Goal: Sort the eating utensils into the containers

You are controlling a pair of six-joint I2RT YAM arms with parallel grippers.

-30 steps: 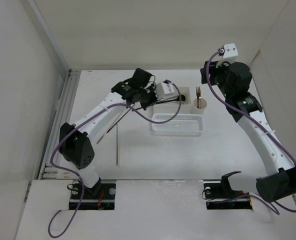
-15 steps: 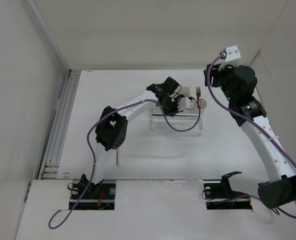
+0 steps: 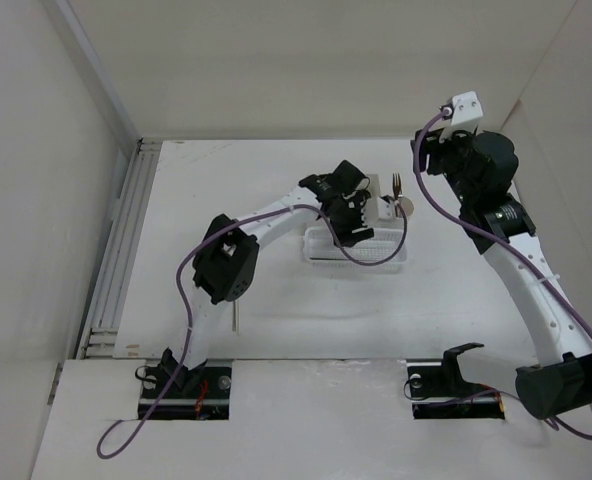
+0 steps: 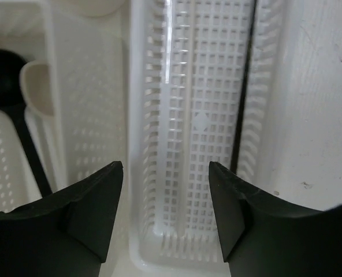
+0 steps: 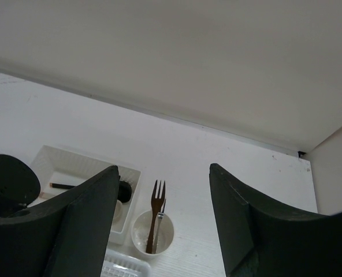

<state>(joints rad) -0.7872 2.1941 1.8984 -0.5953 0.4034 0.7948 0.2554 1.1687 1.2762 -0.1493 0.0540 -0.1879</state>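
Hovering over the mesh basket, the left hand is held open, empty. One stick still shows on the counter, lengthwise, back toward the left arm's base; the right hand, likewise open and empty, is farther.

- A white tabletop is evenly lit.
- A plain cream back wall rises at its far edge.
- A left wall and a right wall enclose the sides.
- A metal rail runs along the left edge.
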